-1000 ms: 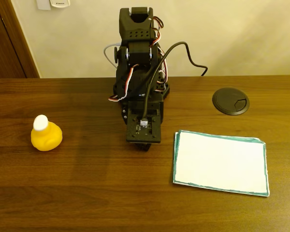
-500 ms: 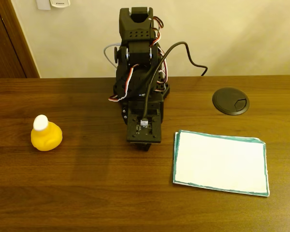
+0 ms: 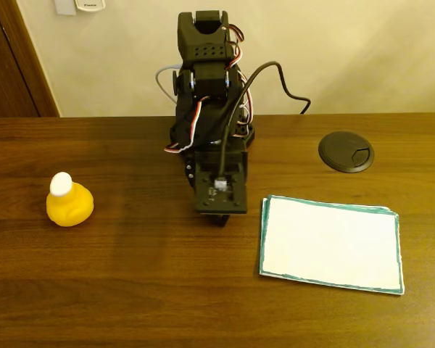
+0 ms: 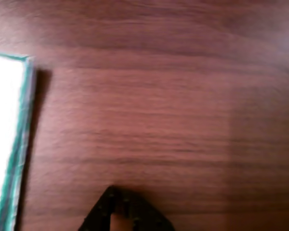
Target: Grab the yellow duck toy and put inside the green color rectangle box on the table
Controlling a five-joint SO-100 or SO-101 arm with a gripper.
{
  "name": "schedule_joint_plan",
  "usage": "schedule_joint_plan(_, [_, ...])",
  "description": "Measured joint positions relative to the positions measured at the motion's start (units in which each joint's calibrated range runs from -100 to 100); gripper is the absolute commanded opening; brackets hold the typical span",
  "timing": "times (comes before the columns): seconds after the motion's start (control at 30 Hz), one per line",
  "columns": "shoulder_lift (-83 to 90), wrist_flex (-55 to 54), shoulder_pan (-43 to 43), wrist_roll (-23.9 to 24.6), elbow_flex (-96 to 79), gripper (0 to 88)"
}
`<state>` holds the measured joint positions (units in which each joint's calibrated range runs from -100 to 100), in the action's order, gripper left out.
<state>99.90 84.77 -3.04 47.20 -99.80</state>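
Between yellow duck toy (image 3: 69, 203) and green-bordered sheet (image 3: 330, 243) hangs the gripper (image 3: 219, 217) — jaws shut, empty

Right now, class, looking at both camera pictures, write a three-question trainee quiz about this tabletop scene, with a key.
1. True or false: the yellow duck toy sits on the green-bordered sheet.
2. In the fixed view, what lies nearest the round black grommet? A duck, B sheet, C door.
3. Fill in: in the fixed view the arm stands between the duck and the ____.

Key: 1 false; 2 B; 3 sheet.
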Motion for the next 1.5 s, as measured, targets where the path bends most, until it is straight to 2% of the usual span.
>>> schedule_joint_plan(0.17, [0.0,0.1,-4.8,-0.2,0.6,18.6])
schedule_joint_plan(0.27, [-0.3,2.5,-5.3,0.5,5.5,18.8])
schedule_joint_plan(0.37, [-1.5,4.3,-4.6,-0.1,16.1,20.5])
schedule_joint_plan(0.47, [-15.7,3.8,-3.3,-2.8,32.2,28.8])
schedule_joint_plan(0.6, [-33.2,2.0,0.4,-7.6,48.7,42.7])
schedule_joint_plan(0.73, [-33.2,0.0,8.2,-14.8,49.9,42.7])
schedule_joint_plan(0.87, [-30.8,3.4,19.0,-17.1,50.0,42.7])
schedule_joint_plan(0.97, [-33.4,4.4,30.5,-17.3,50.0,42.1])
schedule_joint_plan(1.1, [-38.7,3.3,38.5,-15.6,51.4,42.0])
schedule_joint_plan(1.23, [-46.8,1.0,43.3,-13.4,56.7,42.0])
schedule_joint_plan(1.4, [-59.0,-9.4,46.2,-10.0,56.9,41.9])
schedule_joint_plan(1.5, [-64.0,-12.8,51.4,-9.1,56.9,41.9])
